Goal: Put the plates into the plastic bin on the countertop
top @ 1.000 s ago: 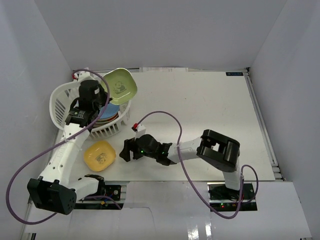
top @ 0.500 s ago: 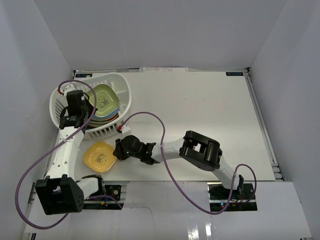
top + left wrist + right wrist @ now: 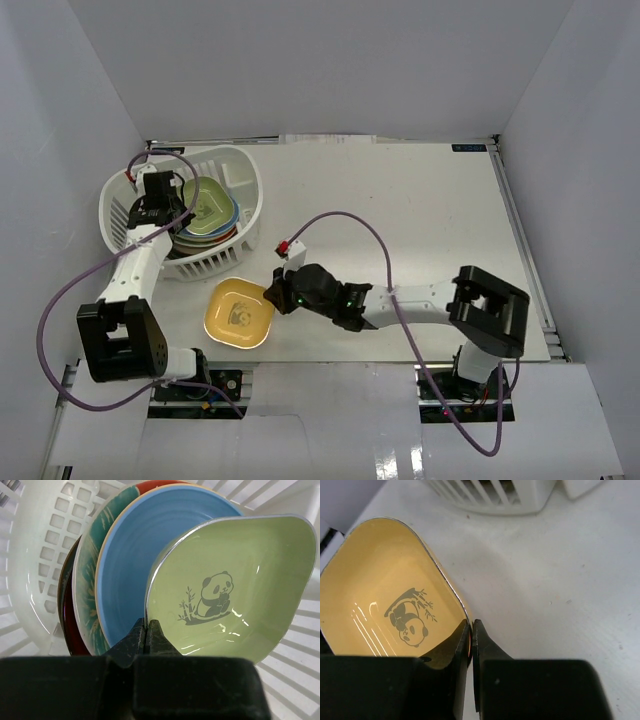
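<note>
I am pinching the yellow plate (image 3: 380, 595) by only its thin rim with the right gripper (image 3: 471, 625), jaws closed on it near the countertop's (image 3: 420, 220) near edge, so I am risking it slipping or swinging loose on the lift. My left gripper (image 3: 148, 627) is clamping the green plate's (image 3: 235, 580) rim inside the plastic bin (image 3: 250, 180) at the far-left corner, so I am also risking the arms colliding there.

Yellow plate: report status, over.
Right end effector shut on yellow plate rim, outside bin. Left end effector shut on green plate inside bin, may block drop.
</note>
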Available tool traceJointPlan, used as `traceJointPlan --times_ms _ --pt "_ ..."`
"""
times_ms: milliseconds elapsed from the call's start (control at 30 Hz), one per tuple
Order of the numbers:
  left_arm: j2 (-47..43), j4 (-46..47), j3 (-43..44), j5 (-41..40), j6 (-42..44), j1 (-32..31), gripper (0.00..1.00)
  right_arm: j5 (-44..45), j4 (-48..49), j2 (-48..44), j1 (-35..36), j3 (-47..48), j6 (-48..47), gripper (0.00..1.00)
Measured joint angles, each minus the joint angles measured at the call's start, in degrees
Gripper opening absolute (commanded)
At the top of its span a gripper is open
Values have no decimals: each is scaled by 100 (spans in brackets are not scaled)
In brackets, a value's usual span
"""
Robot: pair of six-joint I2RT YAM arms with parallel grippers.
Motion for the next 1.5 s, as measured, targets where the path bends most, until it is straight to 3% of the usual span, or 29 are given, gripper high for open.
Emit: traceJointPlan --times_ms 67,100,267,300,400,633,833,900,1200,1400,1500 --pt "155 -20 105 -13 13 0 5 -2 -63 -457 -131 -50 -131 8" --pt "214 -28 149 -17 22 0 18 -2 -98 -680 -221 -59 -175 8" --pt "251 -37 271 -39 33 0 42 -44 -435 -1451 -796 -48 -352 8" --pt "236 -33 295 -37 39 0 53 -42 -553 -1523 -927 -7 -393 8" --pt "63 -35 319 28 22 0 68 -63 -935 -1508 -1351 299 -420 8" --pt "-857 -48 601 693 -59 0 82 -61 -1467 -682 -1853 1696 -216 8" --pt "-2017 136 953 1860 -175 -39 82 -44 -1700 809 -1858 3593 225 8" --pt "-2221 142 1255 2037 -157 -232 98 11 -1823 1386 -1853 4288 372 8" --pt "-2420 -35 1803 2492 87 -1458 98 426 -2498 3746 -1786 7228 785 8" --pt "-2531 -227 1661 2470 136 -1707 98 647 -2614 4019 -1626 7344 772 8" --pt "-2592 -310 1598 2424 151 -1711 98 754 -2605 4026 -1530 7344 695 16"
